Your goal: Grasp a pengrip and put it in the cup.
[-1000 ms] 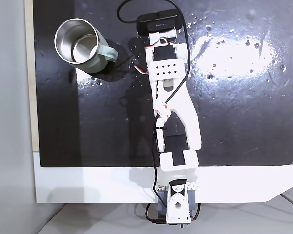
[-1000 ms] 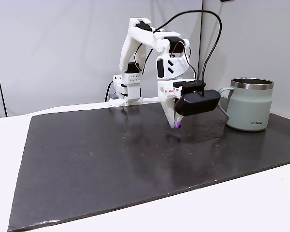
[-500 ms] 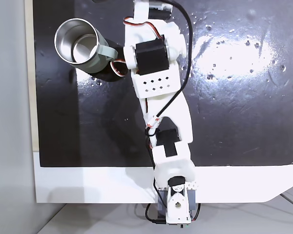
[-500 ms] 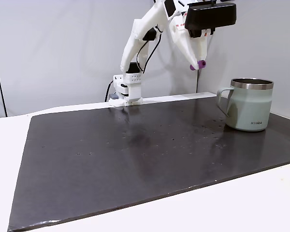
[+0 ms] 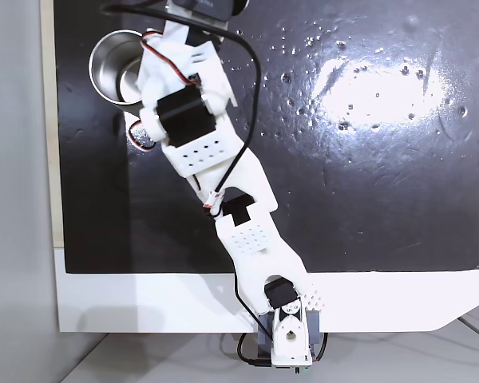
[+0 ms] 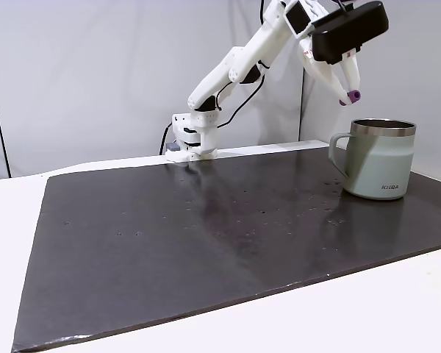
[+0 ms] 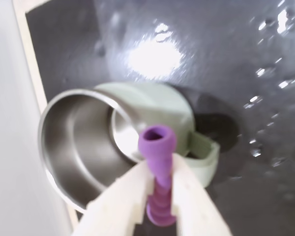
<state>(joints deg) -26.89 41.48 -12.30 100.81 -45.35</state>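
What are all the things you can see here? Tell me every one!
Round mug with shiny steel inside and pale sage-green outside: one, standing upright on the mat, at its right end in the fixed side view.
Small purple ribbed tube, the pengrip: one, pinched in the gripper, up in the air above the mug's handle side.
Black mat: one, glossy and speckled, covering most of the table.
White table: one, showing around the mat's edges.
Grey wall: plain, behind the table.
Black camera: one, riding on the arm's wrist, with a black cable.
Robot arm: one, white with black motors, reaching from its base toward the mug.
Gripper: one, white fingers, shut on the purple tube.
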